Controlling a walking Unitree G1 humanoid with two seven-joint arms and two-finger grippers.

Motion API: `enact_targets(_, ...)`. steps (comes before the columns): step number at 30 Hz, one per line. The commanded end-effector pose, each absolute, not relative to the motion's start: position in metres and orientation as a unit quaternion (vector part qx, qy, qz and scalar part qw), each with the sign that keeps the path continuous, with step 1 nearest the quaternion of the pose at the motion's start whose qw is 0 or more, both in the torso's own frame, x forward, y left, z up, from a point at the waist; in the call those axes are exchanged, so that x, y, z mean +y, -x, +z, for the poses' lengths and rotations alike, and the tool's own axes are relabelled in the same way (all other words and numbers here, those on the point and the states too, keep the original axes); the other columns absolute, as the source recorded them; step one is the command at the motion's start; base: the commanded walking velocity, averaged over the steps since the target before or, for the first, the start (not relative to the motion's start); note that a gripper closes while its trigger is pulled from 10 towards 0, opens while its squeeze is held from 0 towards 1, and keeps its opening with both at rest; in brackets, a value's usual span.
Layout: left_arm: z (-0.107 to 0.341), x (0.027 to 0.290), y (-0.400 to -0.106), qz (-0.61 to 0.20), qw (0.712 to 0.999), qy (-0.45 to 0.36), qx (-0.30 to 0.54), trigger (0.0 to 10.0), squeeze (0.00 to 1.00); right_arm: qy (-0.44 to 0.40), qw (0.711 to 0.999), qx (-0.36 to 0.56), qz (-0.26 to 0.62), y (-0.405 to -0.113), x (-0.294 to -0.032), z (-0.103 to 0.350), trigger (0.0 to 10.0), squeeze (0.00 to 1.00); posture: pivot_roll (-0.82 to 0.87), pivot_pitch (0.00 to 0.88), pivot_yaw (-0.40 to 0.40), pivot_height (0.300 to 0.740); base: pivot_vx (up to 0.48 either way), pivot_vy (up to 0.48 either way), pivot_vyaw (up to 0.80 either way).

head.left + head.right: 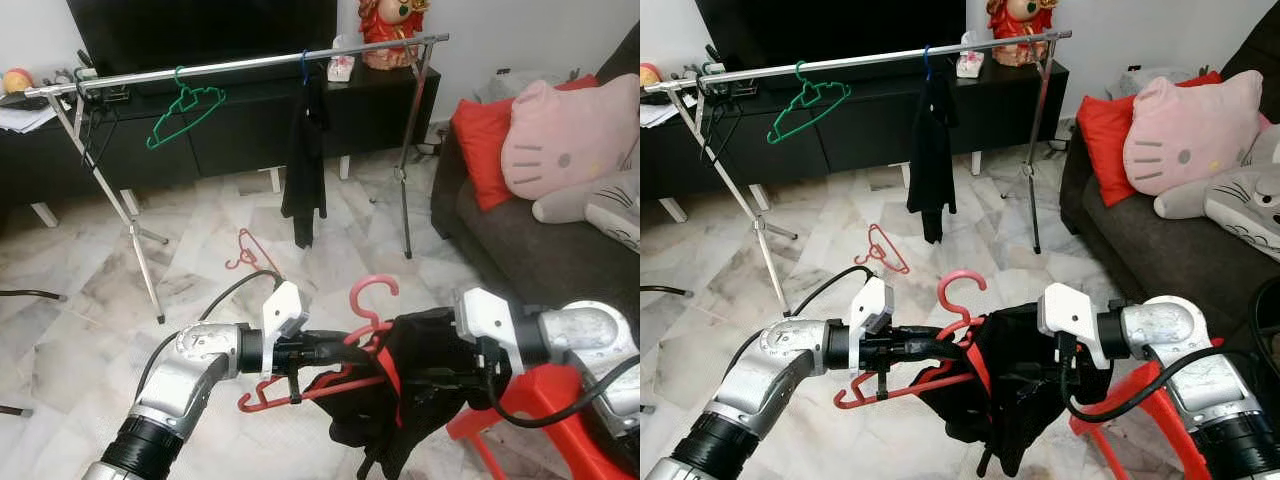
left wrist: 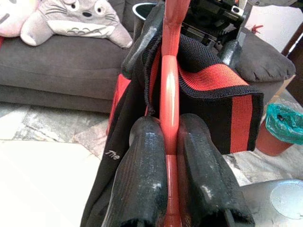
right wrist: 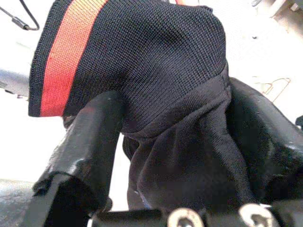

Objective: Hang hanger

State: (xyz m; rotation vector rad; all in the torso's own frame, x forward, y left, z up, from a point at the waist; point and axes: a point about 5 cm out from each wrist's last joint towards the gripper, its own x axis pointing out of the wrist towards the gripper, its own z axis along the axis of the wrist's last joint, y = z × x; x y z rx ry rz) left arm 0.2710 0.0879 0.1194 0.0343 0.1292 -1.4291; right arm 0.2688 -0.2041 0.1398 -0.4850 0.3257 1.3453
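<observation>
Together left hand (image 1: pixel 335 350) pinching red hanger (image 1: pixel 368 300), right hand (image 1: pixel 425 378) open around garment (image 1: pixel 420 345)

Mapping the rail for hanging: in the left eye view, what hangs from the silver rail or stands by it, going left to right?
Green hanger → black garment on a blue hanger → red figurine behind the rail's right end.

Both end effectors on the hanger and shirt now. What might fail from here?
1. The black garment is bunched, partly off the red hanger; it may slide off during lifting.
2. The left end effector pinches only the hanger's thin bar, so it may twist.
3. The rail is far; walking could snag the floor hanger.
</observation>
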Motion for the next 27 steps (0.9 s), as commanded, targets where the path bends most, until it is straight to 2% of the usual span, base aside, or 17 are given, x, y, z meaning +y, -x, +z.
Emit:
enact_targets(1, 0.135, 0.084, -0.272, -0.662, 0.749, -0.025, 0.022, 10.0, 0.0, 0.217, 0.731, 0.156, 0.628, -0.266, -0.198, 0.132, 0.0, 0.0, -0.13, 0.024, 0.011, 0.74, 0.0, 0.0, 0.0)
enact_targets(27, 0.138, 0.083, -0.278, -0.647, 0.762, -0.036, 0.008, 10.0, 0.0, 0.198, 0.711, 0.162, 0.655, -0.259, -0.188, 0.126, 0.0, 0.0, -0.12, 0.026, 0.009, 0.74, 0.0, 0.0, 0.0)
